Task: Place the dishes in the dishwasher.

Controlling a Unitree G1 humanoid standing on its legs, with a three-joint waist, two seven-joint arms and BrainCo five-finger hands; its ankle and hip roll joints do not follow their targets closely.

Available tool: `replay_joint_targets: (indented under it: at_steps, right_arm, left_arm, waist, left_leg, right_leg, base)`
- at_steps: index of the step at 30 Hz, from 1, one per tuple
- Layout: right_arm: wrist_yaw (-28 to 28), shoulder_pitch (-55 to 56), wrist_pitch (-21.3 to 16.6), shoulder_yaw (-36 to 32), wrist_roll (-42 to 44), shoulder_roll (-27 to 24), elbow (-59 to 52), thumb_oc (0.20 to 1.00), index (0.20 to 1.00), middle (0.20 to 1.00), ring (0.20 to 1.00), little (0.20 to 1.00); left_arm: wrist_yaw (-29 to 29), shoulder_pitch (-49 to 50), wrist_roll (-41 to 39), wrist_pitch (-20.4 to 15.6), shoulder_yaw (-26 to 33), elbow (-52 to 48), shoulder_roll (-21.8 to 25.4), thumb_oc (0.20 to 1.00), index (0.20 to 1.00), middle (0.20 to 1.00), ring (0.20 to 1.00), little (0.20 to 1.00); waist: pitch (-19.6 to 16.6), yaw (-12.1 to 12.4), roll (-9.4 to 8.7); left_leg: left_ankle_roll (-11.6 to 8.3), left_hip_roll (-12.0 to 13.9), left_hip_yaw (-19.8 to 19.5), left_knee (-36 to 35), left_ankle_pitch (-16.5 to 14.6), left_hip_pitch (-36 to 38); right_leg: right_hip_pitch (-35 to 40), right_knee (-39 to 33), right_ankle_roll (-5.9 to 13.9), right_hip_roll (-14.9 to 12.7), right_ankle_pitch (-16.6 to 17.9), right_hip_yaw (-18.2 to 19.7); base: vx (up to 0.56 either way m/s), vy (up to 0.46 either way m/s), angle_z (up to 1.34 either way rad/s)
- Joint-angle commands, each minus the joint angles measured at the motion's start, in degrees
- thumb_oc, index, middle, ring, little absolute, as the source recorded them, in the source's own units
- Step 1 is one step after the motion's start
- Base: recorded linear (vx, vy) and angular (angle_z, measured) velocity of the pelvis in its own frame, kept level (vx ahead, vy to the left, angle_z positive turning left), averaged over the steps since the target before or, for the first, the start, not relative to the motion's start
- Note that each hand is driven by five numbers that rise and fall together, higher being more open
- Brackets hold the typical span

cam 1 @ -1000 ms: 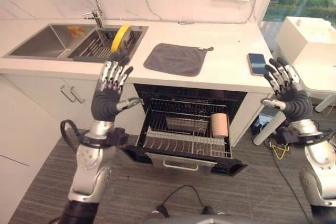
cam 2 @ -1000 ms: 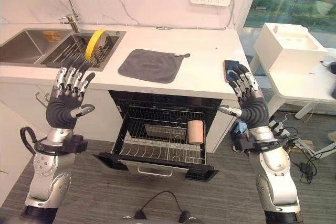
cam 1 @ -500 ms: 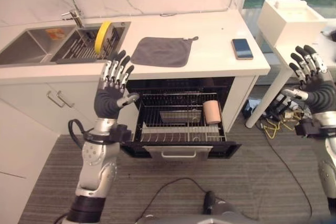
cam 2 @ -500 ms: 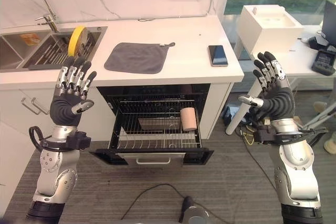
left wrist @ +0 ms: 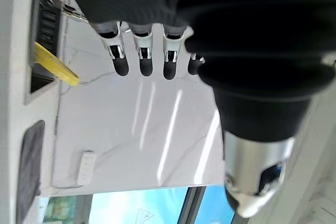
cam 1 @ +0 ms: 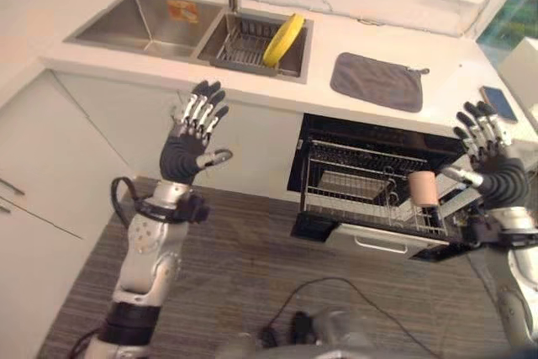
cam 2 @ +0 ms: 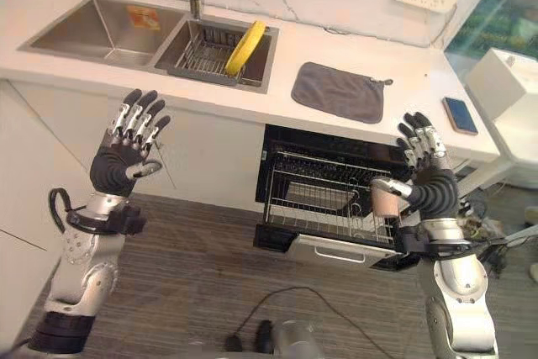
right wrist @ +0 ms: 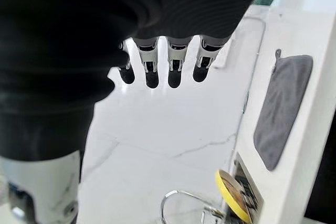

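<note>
One dish to move: yellow plate (cam 1: 283, 39) stands on edge, tilted, in the wire rack (cam 1: 245, 43) in the right basin of the sink (cam 1: 134, 26), well apart from both hands; left hand (cam 1: 192, 136) and right hand (cam 2: 424, 170) are raised, fingers spread, holding nothing. Plate looks rigid, light, probably glossy and slippery if wet, so I'd pinch the exposed upper rim, thumb on one face, fingers on the other. Dishwasher rack (cam 1: 370, 195) is pulled out below the tabletop (cam 1: 437, 94), pink cup (cam 1: 423, 187) already in it.
</note>
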Motion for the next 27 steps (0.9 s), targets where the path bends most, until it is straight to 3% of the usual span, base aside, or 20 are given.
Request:
replay_joint_targets:
  at_steps: [1, 5, 7, 8, 11, 14, 17, 21, 22, 23, 27]
  right_arm:
    - [-1.0, -2.5, -3.7, 0.4, 2.9, -0.6, -2.2, 1.0, 1.0, 1.0, 1.0, 1.0]
    - [-2.4, -4.8, -3.6, 3.7, 0.8, 0.4, -2.1, 1.0, 1.0, 1.0, 1.0, 1.0]
    - [-2.1, -5.0, -2.9, 3.7, 1.1, 0.6, -1.2, 1.0, 1.0, 1.0, 1.0, 1.0]
    - [-1.5, -4.6, -2.4, 3.2, 0.7, 0.4, -1.0, 1.0, 1.0, 1.0, 1.0, 1.0]
    - [-1.8, -5.1, -2.0, 2.3, 0.6, -1.1, -0.8, 1.0, 1.0, 1.0, 1.0, 1.0]
    - [-0.8, -7.0, -2.3, 4.2, -1.5, -1.4, 0.0, 1.0, 1.0, 1.0, 1.0, 1.0]
    - [0.0, -6.5, -2.5, 3.8, -1.0, -3.0, -0.1, 1.0, 1.0, 1.0, 1.0, 1.0]
    - [0.2, -5.6, -3.3, 2.6, 0.1, -2.2, 0.0, 1.0, 1.0, 1.0, 1.0, 1.0]
    - [0.0, -5.4, -3.6, 2.7, -0.3, -1.6, -0.4, 1.0, 1.0, 1.0, 1.0, 1.0]
    - [-1.1, -5.3, -3.7, 3.1, -1.4, -0.3, -0.9, 1.0, 1.0, 1.0, 1.0, 1.0]
    - [-1.5, -4.8, -3.5, 3.8, -0.9, 1.2, -2.1, 1.0, 1.0, 1.0, 1.0, 1.0]
  left_arm:
    - [0.1, -4.3, -1.3, -1.7, 0.5, -3.2, 1.8, 1.0, 1.0, 1.0, 1.0, 1.0]
    - [0.7, -4.4, -1.1, -1.0, 0.2, -3.0, 1.3, 1.0, 1.0, 1.0, 1.0, 1.0]
    - [0.6, -4.1, -1.0, -0.5, 0.5, -2.9, 1.4, 1.0, 1.0, 1.0, 1.0, 1.0]
    - [0.5, -3.7, -0.8, -0.3, 0.7, -3.7, 1.3, 1.0, 1.0, 1.0, 1.0, 1.0]
    - [-0.2, -2.5, -1.4, -0.1, 1.0, -4.9, 1.0, 1.0, 1.0, 1.0, 1.0, 1.0]
    - [1.4, -1.7, -4.0, -2.0, 0.5, -4.2, 0.0, 1.0, 1.0, 1.0, 1.0, 1.0]
    - [2.4, -2.4, -2.7, -3.0, -0.1, -3.6, 0.0, 1.0, 1.0, 1.0, 1.0, 1.0]
    - [0.5, -4.0, -3.8, -2.5, -0.1, -2.5, -0.1, 1.0, 1.0, 1.0, 1.0, 1.0]
    - [-0.2, -4.3, -3.6, -2.3, -0.1, -2.2, -0.1, 1.0, 1.0, 1.0, 1.0, 1.0]
    - [-1.1, -5.0, -3.2, -1.1, -0.3, -1.8, -0.2, 1.0, 1.0, 1.0, 1.0, 1.0]
    - [-2.4, -5.1, -3.7, 0.5, -0.7, -2.6, 0.3, 1.0, 1.0, 1.0, 1.0, 1.0]
  waist:
    - [-2.6, -0.8, 0.69]
    - [-3.4, -0.2, 1.24]
    - [-3.3, -0.4, 0.83]
    - [-2.7, -0.5, 0.09]
    - [-1.1, -0.1, -0.16]
    - [-1.1, 0.1, 0.14]
    - [-2.3, -0.3, 0.37]
    - [-3.2, -0.3, 1.68]
    - [-3.1, -0.2, 1.82]
    - [-2.9, -0.1, 1.69]
    - [-2.4, 0.2, 2.38]
  left_leg:
    - [-1.12, -2.2, 2.0, -11.2, 1.5, 6.9]
    - [-1.75, -2.5, 3.7, -10.3, 2.0, 6.4]
    - [-2.12, -2.4, 5.9, -5.3, 0.6, 4.6]
    - [-3.02, -1.2, 7.1, 1.6, -0.2, 1.7]
    - [-5.19, 3.2, 7.1, 9.3, 2.2, -3.5]
    - [-4.24, 4.9, 6.9, 2.5, 2.2, 0.0]
    - [-4.89, 6.1, 6.7, -5.1, 3.7, 3.0]
    - [-4.19, 3.2, 4.6, -10.4, 4.4, 5.3]
    - [-3.55, 2.4, 3.9, -10.9, 4.0, 5.7]
    - [-1.91, 0.1, 1.9, -11.2, 2.8, 6.2]
    - [-0.16, -0.8, 0.1, -11.2, 2.2, 5.8]
  right_leg:
    - [7.2, -10.1, 2.69, -0.7, 1.5, -1.2]
    - [10.2, -15.3, 2.01, -0.1, 2.4, -0.5]
    - [11.3, -16.7, 1.49, -0.6, 2.8, -0.7]
    - [12.6, -17.4, 0.96, -1.2, 2.7, -0.8]
    - [13.7, -17.7, -0.25, -1.6, 2.1, -0.6]
    - [13.7, -18.3, 0.22, -2.5, 2.7, -0.8]
    - [13.2, -19.3, 1.85, -4.2, 3.9, -1.6]
    - [11.4, -14.5, 4.59, -6.9, 2.8, -2.1]
    - [10.5, -12.5, 5.3, -7.7, 2.5, -2.0]
    - [7.8, -6.4, 6.75, -10.3, 4.2, -1.5]
    - [3.1, 6.7, 6.74, -11.3, 5.2, -0.7]
  base:
    - [0.01, -0.223, -0.39]
    - [0.05, -0.205, -0.07]
    - [0.05, -0.186, -0.04]
    - [0.03, -0.153, -0.01]
    - [0.0, -0.02, -0.03]
    - [0.09, 0.313, -0.09]
    - [0.11, 0.415, -0.29]
    - [0.15, 0.526, 0.16]
    - [0.18, 0.578, 0.31]
    - [0.17, 0.533, 0.55]
    - [0.14, 0.372, 0.37]
